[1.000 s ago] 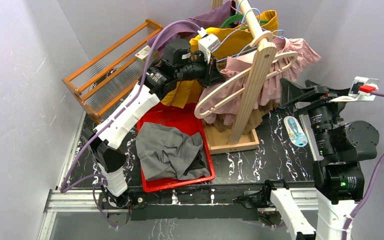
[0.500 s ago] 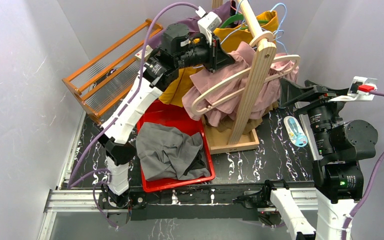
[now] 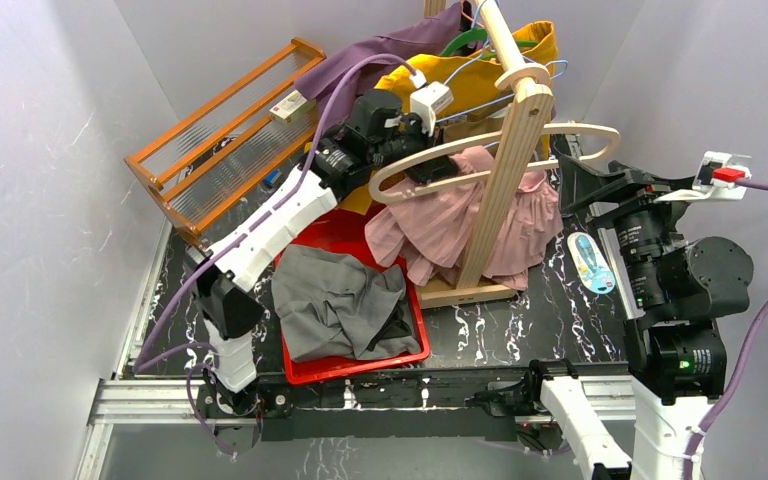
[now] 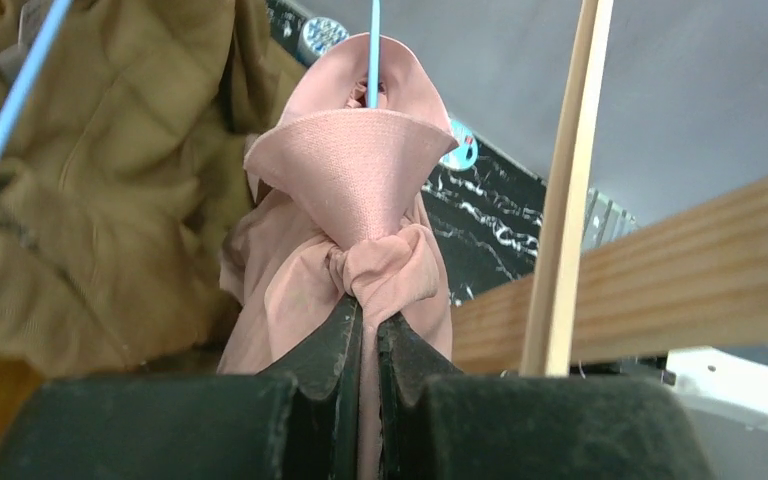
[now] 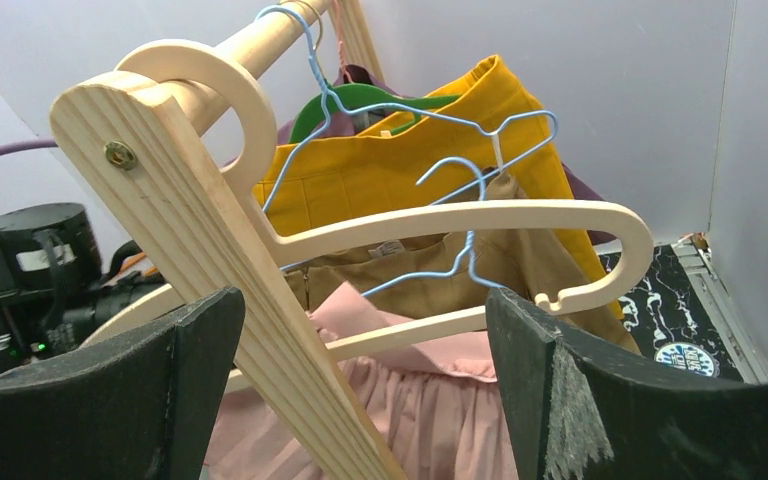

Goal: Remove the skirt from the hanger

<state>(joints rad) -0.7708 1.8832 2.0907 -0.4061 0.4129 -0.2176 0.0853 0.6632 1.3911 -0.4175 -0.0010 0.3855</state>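
Centre frame, the left pincer (image 3: 428, 168) meets the pink skirt (image 3: 440, 228) just behind the pale wooden hanger (image 3: 440, 153). The skirt sags beneath the hanger, against the wooden stand (image 3: 500, 190). Lower left, a grey garment (image 3: 335, 300) fills the red tray (image 3: 355, 232).

The pink skirt (image 3: 440, 225) has dropped below the wooden hanger (image 3: 460, 148); the left claw (image 4: 368, 335) has drawn it down.
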